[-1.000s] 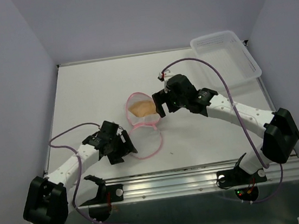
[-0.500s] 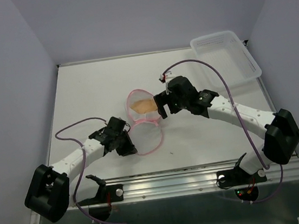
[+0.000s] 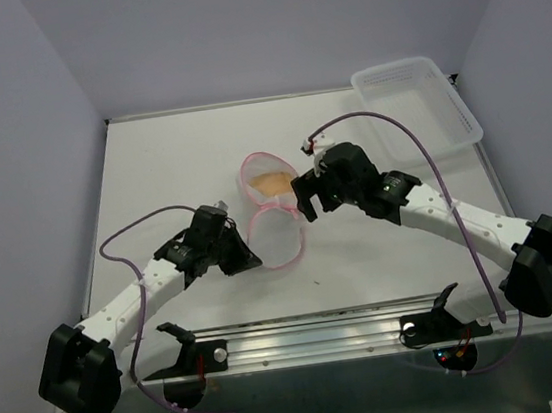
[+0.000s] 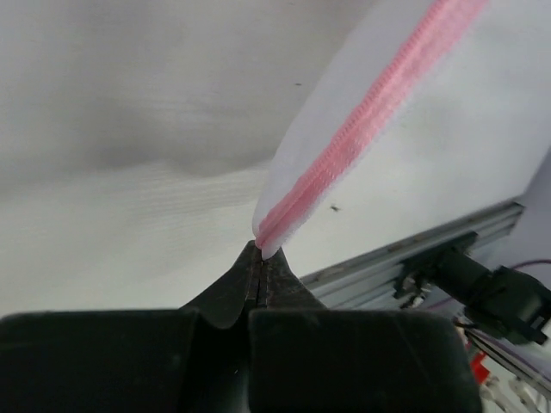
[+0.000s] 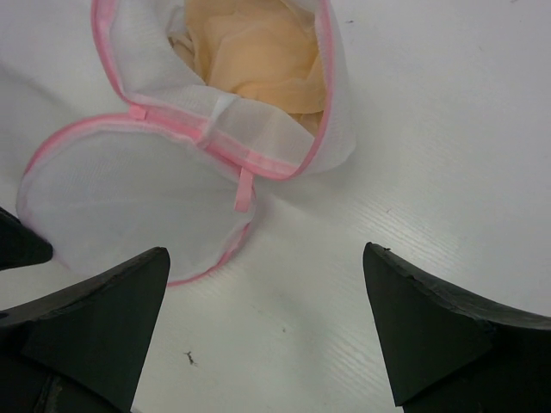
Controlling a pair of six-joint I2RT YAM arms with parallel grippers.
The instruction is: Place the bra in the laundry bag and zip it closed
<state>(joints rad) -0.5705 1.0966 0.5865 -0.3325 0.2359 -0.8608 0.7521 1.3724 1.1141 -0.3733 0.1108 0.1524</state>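
The laundry bag (image 3: 278, 238) lies open mid-table, a white mesh pouch with a pink zipper rim, its round lid flap folded toward me. The tan bra (image 3: 273, 181) sits inside the far half; the right wrist view shows the bra (image 5: 250, 47) bunched in the pouch (image 5: 258, 129). My left gripper (image 3: 254, 259) is shut on the near-left rim of the flap. In the left wrist view the left gripper (image 4: 261, 252) pinches the end of the pink zipper (image 4: 387, 95). My right gripper (image 3: 302, 200) hovers open just right of the bag. Nothing lies between its fingers (image 5: 265, 249), and a pink pull tab (image 5: 245, 189) sits just ahead.
A clear plastic basket (image 3: 415, 104) stands at the back right corner. A metal rail (image 3: 372, 331) runs along the table's near edge. Purple cables loop over both arms. Walls close in the table on the left, back and right.
My left gripper travelled right to the bag's flap and shut on its rim. The bag shifted slightly right and away. The right gripper drifted a little right, staying open.
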